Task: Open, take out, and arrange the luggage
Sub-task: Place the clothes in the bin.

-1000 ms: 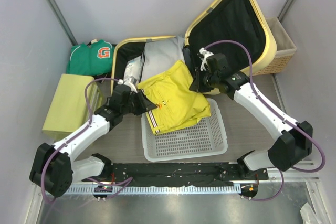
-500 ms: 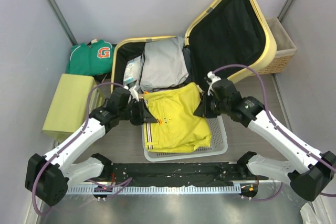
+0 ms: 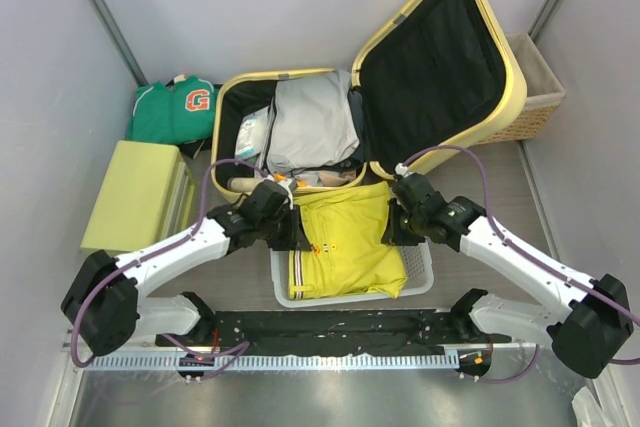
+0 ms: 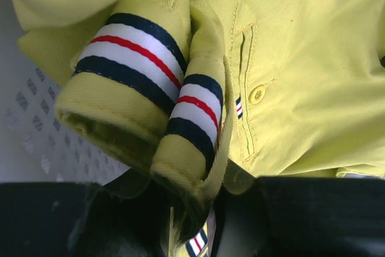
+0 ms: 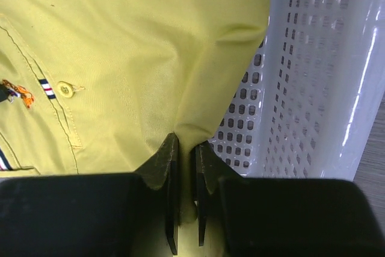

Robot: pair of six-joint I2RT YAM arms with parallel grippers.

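Left jaws and right jaws, each nearly closed, pinch opposite edges of yellow shorts, holding them flat over the white basket (presumably to lay them neatly); open luggage lies at twelve o'clock.

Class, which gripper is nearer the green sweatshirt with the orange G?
Left. The left gripper, shut on the yellow shorts' left edge, lies right of and below the green sweatshirt in the top view; the right gripper pinches the shorts' opposite edge, farther right.
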